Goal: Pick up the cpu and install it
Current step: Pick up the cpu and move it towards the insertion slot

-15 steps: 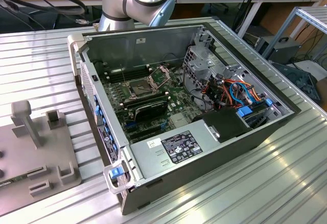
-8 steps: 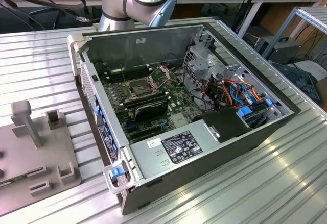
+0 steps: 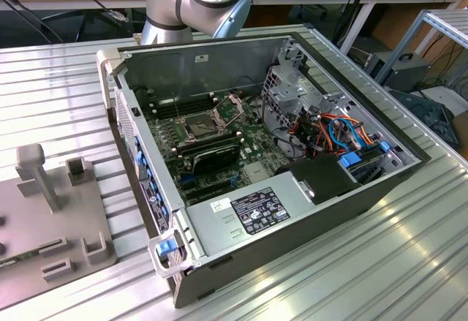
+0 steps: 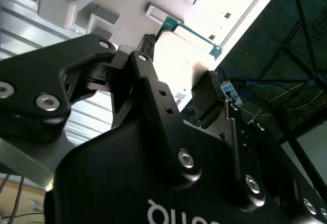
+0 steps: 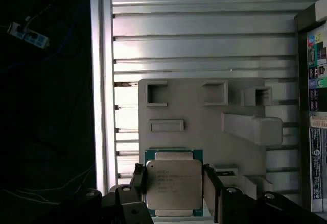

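- I see the open case (image 3: pixel 329 226) from above, at a slant, in the exterior view.
- Both wrist views sit close, sharing the grey fixture plate (image 5: pixel 194 112).

Nothing can be read with certainty. Fine print is seen on a black-and-white label (image 3: pixel 259 211) on the grey metal power supply box (image 3: pixel 210 233); faint lines are marked on the silver-lidded square cpu (image 5: pixel 173 184); cut-off white letters are borne by the black gripper (image 4: pixel 180 60).
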Tool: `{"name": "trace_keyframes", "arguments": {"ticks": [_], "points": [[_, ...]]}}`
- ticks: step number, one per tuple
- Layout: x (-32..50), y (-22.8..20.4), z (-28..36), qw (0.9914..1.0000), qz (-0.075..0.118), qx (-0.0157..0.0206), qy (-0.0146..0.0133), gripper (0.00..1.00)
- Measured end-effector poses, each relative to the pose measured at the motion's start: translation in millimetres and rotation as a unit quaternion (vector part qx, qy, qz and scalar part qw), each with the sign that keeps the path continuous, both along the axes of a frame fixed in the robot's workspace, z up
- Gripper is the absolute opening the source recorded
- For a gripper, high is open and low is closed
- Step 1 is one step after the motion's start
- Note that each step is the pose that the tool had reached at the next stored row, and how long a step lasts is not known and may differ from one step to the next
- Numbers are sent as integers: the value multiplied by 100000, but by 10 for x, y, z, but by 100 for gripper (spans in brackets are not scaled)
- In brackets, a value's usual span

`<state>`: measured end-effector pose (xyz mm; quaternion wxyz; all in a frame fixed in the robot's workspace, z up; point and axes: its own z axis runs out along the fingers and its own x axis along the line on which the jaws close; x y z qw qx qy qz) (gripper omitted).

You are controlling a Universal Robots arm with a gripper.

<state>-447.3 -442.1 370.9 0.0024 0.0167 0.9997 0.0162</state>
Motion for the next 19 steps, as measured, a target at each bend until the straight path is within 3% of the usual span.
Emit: {"name": "trace_keyframes", "arguments": {"ticks": [3,6,15,19], "points": [[0,0,3,100000,2,-6,2,55],[0,0,48,100000,0,-8,8,55],[0,0,235,100000,1,-6,4,55],[0,0,248,100000,2,0,-5,55]]}}
